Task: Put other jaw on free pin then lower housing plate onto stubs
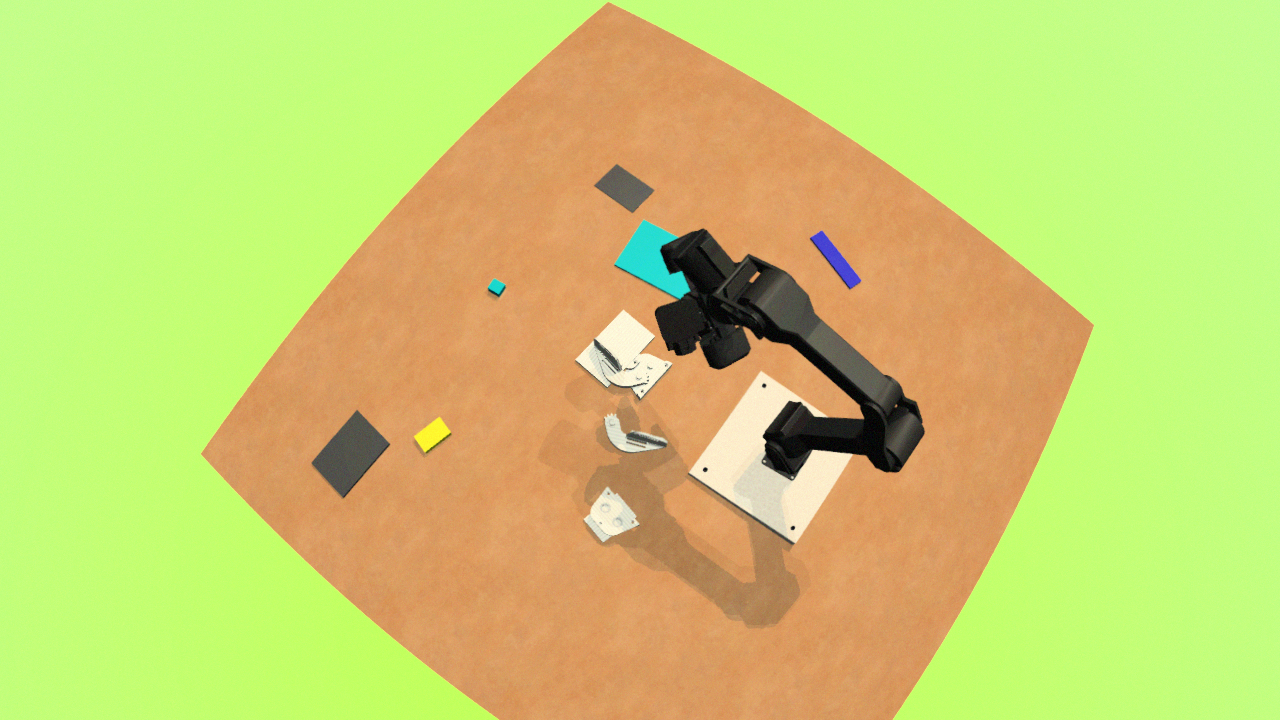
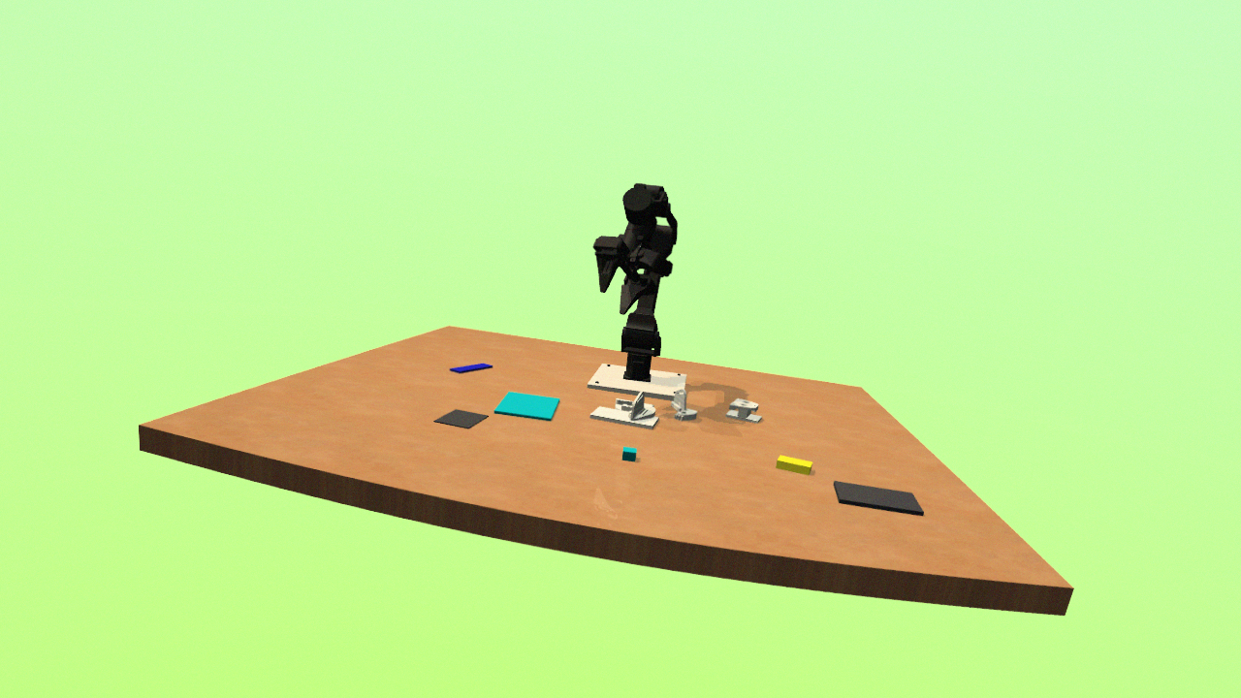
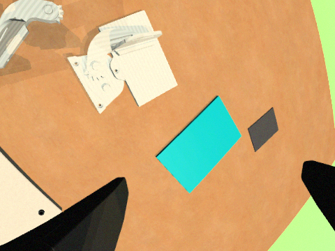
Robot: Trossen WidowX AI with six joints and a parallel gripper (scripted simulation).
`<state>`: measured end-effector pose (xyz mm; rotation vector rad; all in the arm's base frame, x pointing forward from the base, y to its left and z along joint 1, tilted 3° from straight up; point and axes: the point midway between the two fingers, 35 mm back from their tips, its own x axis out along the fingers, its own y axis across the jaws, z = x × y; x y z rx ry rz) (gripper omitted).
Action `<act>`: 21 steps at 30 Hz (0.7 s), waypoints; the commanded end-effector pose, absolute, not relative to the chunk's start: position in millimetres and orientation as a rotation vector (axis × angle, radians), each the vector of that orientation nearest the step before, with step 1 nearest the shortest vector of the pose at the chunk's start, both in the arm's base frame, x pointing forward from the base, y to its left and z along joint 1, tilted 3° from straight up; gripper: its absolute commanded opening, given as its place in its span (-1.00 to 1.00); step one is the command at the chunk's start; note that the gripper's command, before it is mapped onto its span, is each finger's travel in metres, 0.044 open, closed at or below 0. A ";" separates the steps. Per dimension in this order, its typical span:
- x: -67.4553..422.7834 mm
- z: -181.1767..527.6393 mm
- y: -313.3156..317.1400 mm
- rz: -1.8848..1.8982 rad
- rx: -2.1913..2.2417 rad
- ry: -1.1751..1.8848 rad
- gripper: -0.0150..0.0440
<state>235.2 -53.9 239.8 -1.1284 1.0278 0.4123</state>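
My gripper (image 1: pixel 701 336) (image 2: pixel 613 301) (image 3: pixel 214 171) is open and empty, high above the table near the teal panel. The cream base (image 1: pixel 623 329) (image 2: pixel 612 416) (image 3: pixel 150 80) lies flat, with one jaw (image 2: pixel 638 405) (image 3: pixel 95 43) seated on it, its fin standing up. The free pin (image 3: pixel 105 86) shows beside that jaw's gear teeth. The other jaw (image 1: pixel 617 438) (image 2: pixel 685 414) (image 3: pixel 35 14) lies loose on the table beside the base, its teeth clear of the seated jaw. The housing plate (image 1: pixel 612 512) (image 2: pixel 745 404) rests apart on the table, beyond the loose jaw, and is outside the wrist view.
The teal panel (image 1: pixel 644 255) (image 2: pixel 527 405) (image 3: pixel 202 143) and a dark plate (image 1: pixel 624 188) (image 3: pixel 263 130) lie beyond the base. A blue bar (image 1: pixel 835 259), teal cube (image 1: pixel 496 287), yellow block (image 1: pixel 432 435) and larger dark plate (image 1: pixel 350 454) lie farther out. My mounting plate (image 1: pixel 733 429) is near the loose jaw.
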 end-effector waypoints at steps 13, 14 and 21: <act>244.4 219.1 -25.4 0.711 -1.386 0.980 1.00; 244.8 217.9 -23.7 0.730 -1.403 0.975 1.00; 247.0 209.7 -11.7 0.866 -1.520 0.934 1.00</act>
